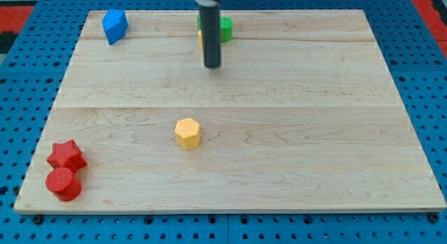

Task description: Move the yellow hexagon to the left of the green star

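Note:
The yellow hexagon (pixel 187 133) lies on the wooden board (pixel 314 118) a little left of centre, toward the view's bottom. A green block (pixel 225 28) shows at the view's top, mostly hidden behind my rod; its shape cannot be made out. A sliver of another yellow block (pixel 200 38) shows just left of the rod, below the green one. My tip (pixel 212 65) rests on the board just below those two blocks, well above and slightly right of the yellow hexagon, apart from it.
A blue block (pixel 114 26) sits at the top left corner. A red star (pixel 66 155) and a red cylinder (pixel 63 183) sit together at the bottom left corner. Blue pegboard surrounds the board.

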You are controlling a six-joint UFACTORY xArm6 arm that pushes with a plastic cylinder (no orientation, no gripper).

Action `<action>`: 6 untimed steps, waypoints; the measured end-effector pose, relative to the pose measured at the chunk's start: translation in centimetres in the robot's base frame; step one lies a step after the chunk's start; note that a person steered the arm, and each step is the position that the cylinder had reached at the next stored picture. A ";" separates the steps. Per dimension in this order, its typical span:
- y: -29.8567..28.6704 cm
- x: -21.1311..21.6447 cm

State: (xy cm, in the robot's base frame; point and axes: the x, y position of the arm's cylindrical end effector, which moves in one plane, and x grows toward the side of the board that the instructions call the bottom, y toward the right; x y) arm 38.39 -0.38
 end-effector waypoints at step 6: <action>-4.8 10.7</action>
State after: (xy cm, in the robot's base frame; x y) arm 49.10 -5.20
